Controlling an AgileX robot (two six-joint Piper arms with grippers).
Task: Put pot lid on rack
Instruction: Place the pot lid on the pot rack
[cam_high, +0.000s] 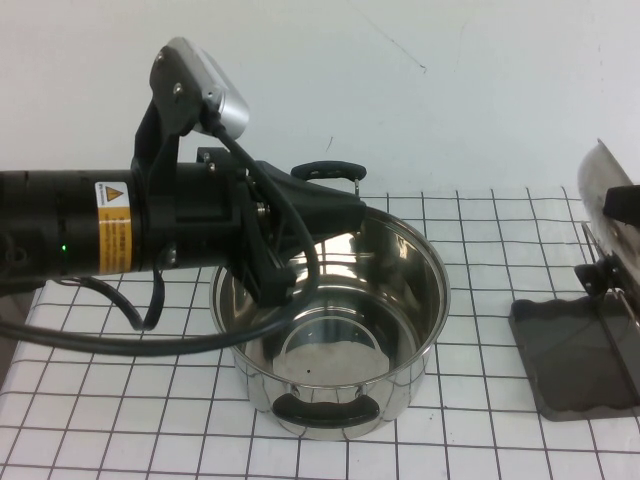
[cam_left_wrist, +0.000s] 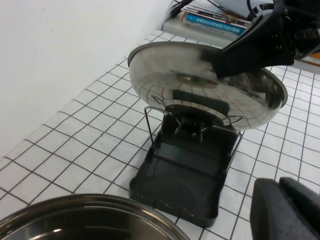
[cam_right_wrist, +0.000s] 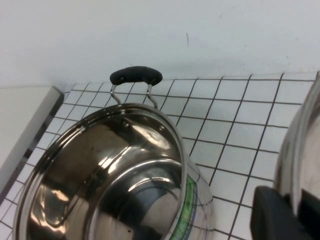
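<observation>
The right gripper (cam_left_wrist: 235, 55) clasped the pot lid (cam_left_wrist: 200, 85), tilted above the rack (cam_left_wrist: 180, 175) at the table's right. The left gripper (cam_high: 275, 250), empty, finger state indiscernible, hovered over the steel pot (cam_high: 335, 330).

Mirror-shiny steel pot lid (cam_left_wrist: 200, 85); matt dark rack (cam_left_wrist: 182, 180).

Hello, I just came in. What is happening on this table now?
The right gripper holds the lid tilted over the rack, its lower edge among the wire prongs. The left gripper hovers by the open pot, holding nothing. The lid is not released yet.
</observation>
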